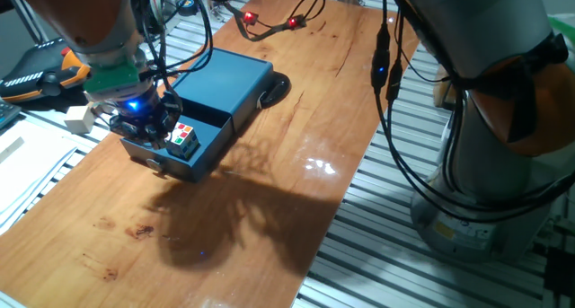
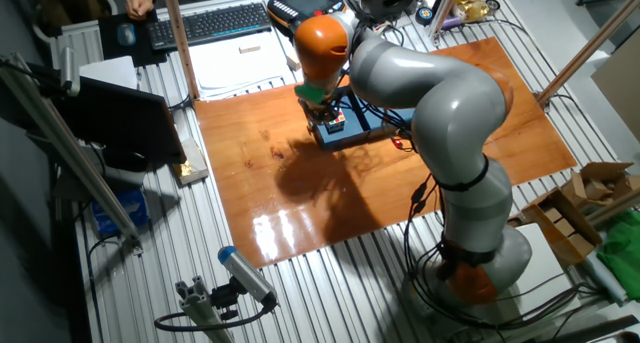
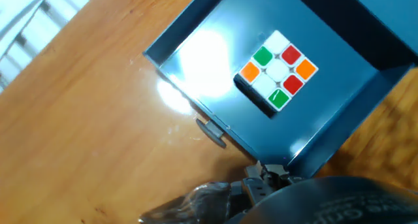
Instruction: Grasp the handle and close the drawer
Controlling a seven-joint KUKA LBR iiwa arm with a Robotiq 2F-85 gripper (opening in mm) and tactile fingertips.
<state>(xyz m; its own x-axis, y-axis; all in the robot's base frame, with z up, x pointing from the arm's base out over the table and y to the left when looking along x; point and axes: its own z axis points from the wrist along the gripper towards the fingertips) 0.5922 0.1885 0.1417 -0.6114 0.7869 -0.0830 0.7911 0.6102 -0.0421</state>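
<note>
Right, my readout from the remote station:

Worktop [image 1: 269, 182]: I see glossy reddish-brown wood with grain streaks and glare patches, lying on ribbed aluminium profiles.
Casing [image 1: 225, 79]: a brighter blue, flat-topped rectangular box with a smooth matte face, resting on the wood.
Drawer [image 3: 196, 67]: a shallow dark blue tray with thin walls and a shiny floor that throws back a white glare. It stands pulled out of the casing toward the near-left edge of the wood in one fixed view. Its long axis runs in line with the casing, and the flat front panel faces away from it.
Handle [image 3: 212, 131]: a small round grey metallic knob, sticking out from the middle of the front panel over bare wood. In the hand view it sits just beside the tool, not touched by anything I can see.
Puzzle cube [image 3: 277, 72]: glossy square stickers in green, red, orange and white, lying inside the tray near its front.
Tool [image 1: 142, 119]: black, with a blue light glowing above it, hovering over the drawer's left front corner. I cannot tell whether its fingers are spread or closed.
Writing: none I can read.
</note>
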